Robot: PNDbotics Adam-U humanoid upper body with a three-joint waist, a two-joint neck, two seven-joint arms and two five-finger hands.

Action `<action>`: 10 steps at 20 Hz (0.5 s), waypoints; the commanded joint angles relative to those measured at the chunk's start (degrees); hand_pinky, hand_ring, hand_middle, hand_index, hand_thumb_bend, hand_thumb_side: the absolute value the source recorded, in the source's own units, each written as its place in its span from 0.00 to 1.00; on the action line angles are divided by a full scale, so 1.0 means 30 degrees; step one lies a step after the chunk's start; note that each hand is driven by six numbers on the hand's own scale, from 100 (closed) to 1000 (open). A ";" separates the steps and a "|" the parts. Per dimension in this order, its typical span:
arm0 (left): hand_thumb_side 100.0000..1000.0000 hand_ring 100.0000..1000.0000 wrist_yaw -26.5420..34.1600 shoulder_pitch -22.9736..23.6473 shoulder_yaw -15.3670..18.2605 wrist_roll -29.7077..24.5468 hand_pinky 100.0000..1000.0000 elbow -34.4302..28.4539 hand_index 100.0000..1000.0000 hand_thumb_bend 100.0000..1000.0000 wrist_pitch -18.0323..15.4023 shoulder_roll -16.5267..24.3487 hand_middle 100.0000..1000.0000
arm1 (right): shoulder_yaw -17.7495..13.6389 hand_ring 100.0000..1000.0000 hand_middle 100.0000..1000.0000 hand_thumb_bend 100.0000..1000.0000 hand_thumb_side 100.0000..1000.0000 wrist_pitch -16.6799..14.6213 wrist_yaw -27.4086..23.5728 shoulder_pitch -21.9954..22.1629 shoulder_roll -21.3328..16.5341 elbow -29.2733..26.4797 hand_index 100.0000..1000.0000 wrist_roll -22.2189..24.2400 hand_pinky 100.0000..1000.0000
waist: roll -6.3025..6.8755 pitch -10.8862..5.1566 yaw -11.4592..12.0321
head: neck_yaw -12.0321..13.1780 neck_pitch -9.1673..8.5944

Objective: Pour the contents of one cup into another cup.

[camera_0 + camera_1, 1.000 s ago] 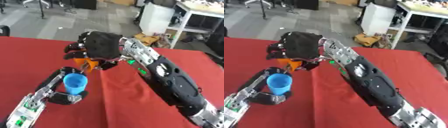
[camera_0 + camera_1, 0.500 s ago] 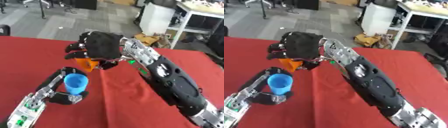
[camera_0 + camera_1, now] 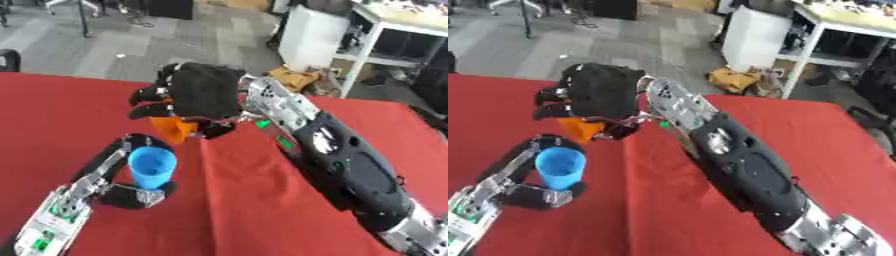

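Left eye view: the right robot hand (image 3: pixel 206 95), fingers curled round an orange cup (image 3: pixel 172 128), holds it above and just behind a blue cup (image 3: pixel 152 166) clamped upright in the left robot hand (image 3: pixel 131 192), over the red tabletop (image 3: pixel 254 210) toward its left edge. The pour appears to be in hand: the orange cup looks tipped, its long axis leaning down toward the blue cup, though the dark fingers hide part of its rim and nothing can be seen falling. The next move calls, by this reading, for tipping further while keeping the orange cup's lip over the blue cup's open mouth.

Right eye view: the same pair sit nearer the tabletop's left edge. The blue cup (image 3: pixel 560 167) stands with its mouth up and its long axis near vertical, the orange cup (image 3: pixel 581 127) close above it, apparently not touching. Whether anything lies inside either cup cannot be told.
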 commanded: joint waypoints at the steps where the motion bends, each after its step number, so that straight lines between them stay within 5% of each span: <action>1: 0.00 0.39 -0.0069 -0.0484 0.0245 0.0234 0.23 -0.0206 0.61 0.27 -0.0084 -0.0095 0.41 | -0.0324 0.46 0.78 0.22 0.00 0.0130 -0.0276 -0.0353 -0.0322 -0.0063 0.87 -0.0313 0.56 | 0.0195 -0.0369 -0.0066 | 0.0042 -0.0018; 5: 0.00 0.40 -0.0536 -0.0423 0.0539 0.1214 0.24 0.0097 0.62 0.30 -0.0369 0.0040 0.43 | -0.0787 0.46 0.75 0.23 0.00 0.0831 -0.1938 -0.0008 -0.0377 -0.0043 0.86 -0.0951 0.54 | 0.0191 -0.0298 -0.0219 | 0.0162 -0.0150; 10: 0.00 0.41 -0.2422 -0.0290 0.1274 0.3480 0.27 0.1584 0.63 0.33 -0.1267 0.0395 0.44 | -0.1205 0.42 0.72 0.22 0.00 0.2164 -0.7053 0.0490 -0.0779 -0.1488 0.85 -0.0495 0.50 | 0.0159 -0.0112 -0.0671 | 0.0527 -0.0650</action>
